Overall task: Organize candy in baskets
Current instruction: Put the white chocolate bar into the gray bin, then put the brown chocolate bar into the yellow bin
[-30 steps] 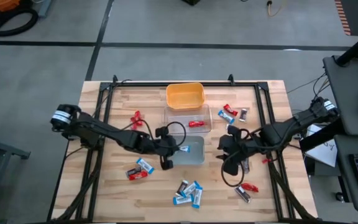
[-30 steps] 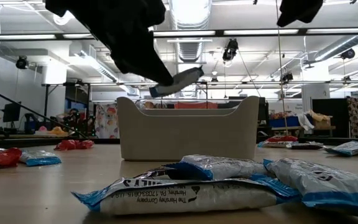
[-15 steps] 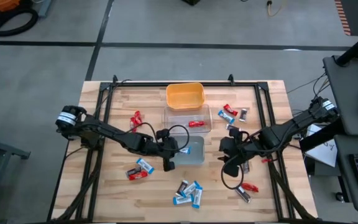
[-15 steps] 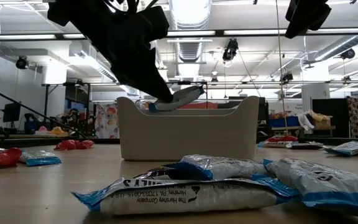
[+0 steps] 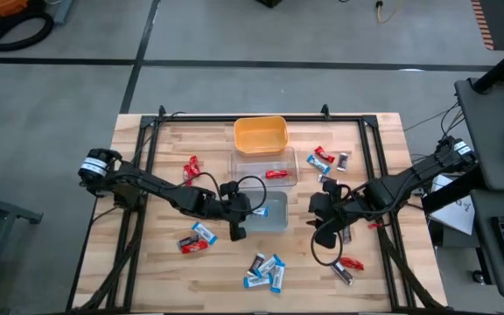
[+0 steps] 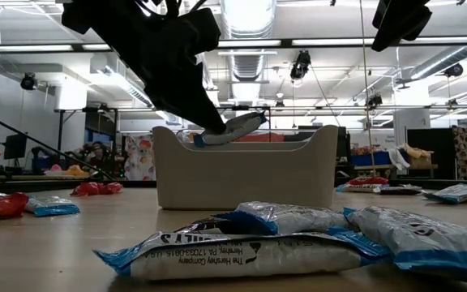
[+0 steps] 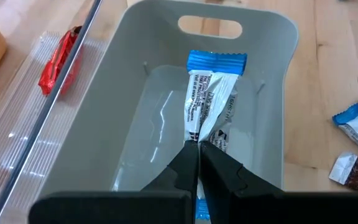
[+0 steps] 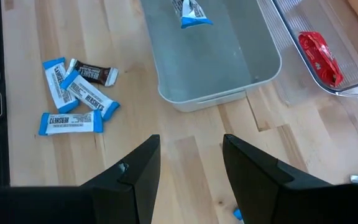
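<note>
blue-and-white candy bar (image 7: 209, 102) pinched above grey basket (image 7: 272, 74), others scattered

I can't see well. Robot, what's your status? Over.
Left tool shut on blue-and-white candy, over grey bin. Right tool open, empty, beside it. Nothing blocking.

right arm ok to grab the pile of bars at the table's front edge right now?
Probably yes. The right pincer hangs open and empty, the pile of bars lies bare on the wood just beyond it, nothing sits between, and the left pincer is off over the grey bin.
</note>
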